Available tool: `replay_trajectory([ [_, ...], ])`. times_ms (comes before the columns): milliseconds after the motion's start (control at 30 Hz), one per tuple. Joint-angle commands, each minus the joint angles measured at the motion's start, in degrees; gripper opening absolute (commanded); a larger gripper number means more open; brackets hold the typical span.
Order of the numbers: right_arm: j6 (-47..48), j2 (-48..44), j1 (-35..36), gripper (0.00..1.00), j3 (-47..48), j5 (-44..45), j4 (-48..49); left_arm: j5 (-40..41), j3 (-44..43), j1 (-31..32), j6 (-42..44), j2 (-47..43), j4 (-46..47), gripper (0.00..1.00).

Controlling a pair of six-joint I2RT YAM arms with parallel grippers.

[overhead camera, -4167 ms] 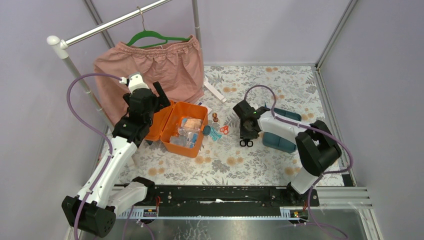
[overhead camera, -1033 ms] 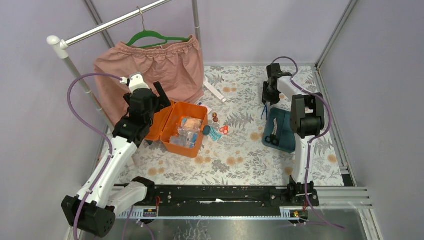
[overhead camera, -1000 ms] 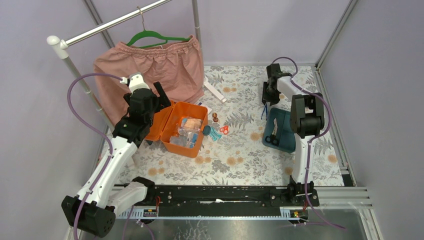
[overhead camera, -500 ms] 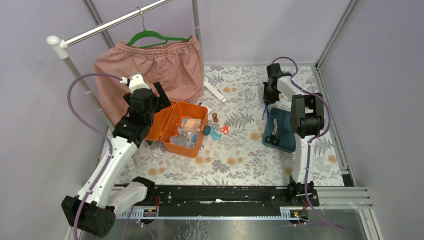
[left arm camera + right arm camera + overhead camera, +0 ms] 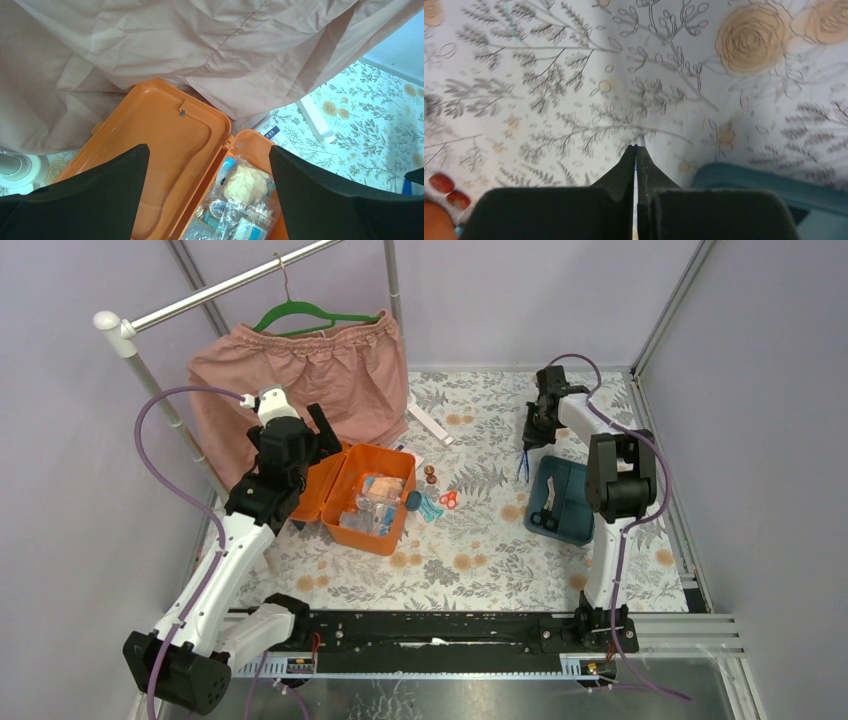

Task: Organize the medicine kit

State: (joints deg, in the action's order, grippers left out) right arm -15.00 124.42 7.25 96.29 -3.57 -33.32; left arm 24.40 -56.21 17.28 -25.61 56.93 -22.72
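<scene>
Right end effector [image 5: 635, 150], thin blue tool [image 5: 523, 468] between fingers, beside tray's [image 5: 565, 478] far edge.

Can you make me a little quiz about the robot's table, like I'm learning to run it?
1. True or false: the orange box is shut.
2. Where do the black scissors lie? A) in the orange box B) in the teal tray C) on the green hanger
3. Fill in: the ___ end effector pinches a thin blue item.
Key: 1 false; 2 B; 3 right.
</scene>
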Motion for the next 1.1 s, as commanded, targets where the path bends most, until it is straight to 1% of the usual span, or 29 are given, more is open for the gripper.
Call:
replay_trajectory([
  [0,-2.8,-10.8,-0.5,0.00,-2.9,0.0,-0.4,0.6,0.7,0.4,0.1,-0.2,2.2,0.99],
  [100,-3.7,-16.2,-1.6,0.00,-7.3,3.0,-1.2,0.8,0.7,0.4,0.0,-0.3,2.2,0.99],
  [200,-4.5,-21.2,-3.5,0.00,-13.3,2.6,0.2,0.9,0.7,0.7,0.2,-0.3,2.2,0.99],
  [367,-3.6,-24.2,-4.5,0.00,-19.0,5.9,-0.7,1.1,0.7,1.1,0.2,-0.4,2.2,0.99],
  [633,-3.0,-22.2,-4.6,0.00,-22.6,9.2,0.8,1.3,0.6,1.1,0.2,-0.5,2.2,0.99],
  [733,-3.1,-21.1,-4.6,0.00,-23.7,8.7,2.2,1.2,0.6,1.2,0.2,-0.5,2.2,0.99],
  [1067,-4.0,-16.7,-4.5,0.04,-21.3,6.5,4.8,1.1,0.7,1.2,0.2,-0.6,2.2,0.99],
])
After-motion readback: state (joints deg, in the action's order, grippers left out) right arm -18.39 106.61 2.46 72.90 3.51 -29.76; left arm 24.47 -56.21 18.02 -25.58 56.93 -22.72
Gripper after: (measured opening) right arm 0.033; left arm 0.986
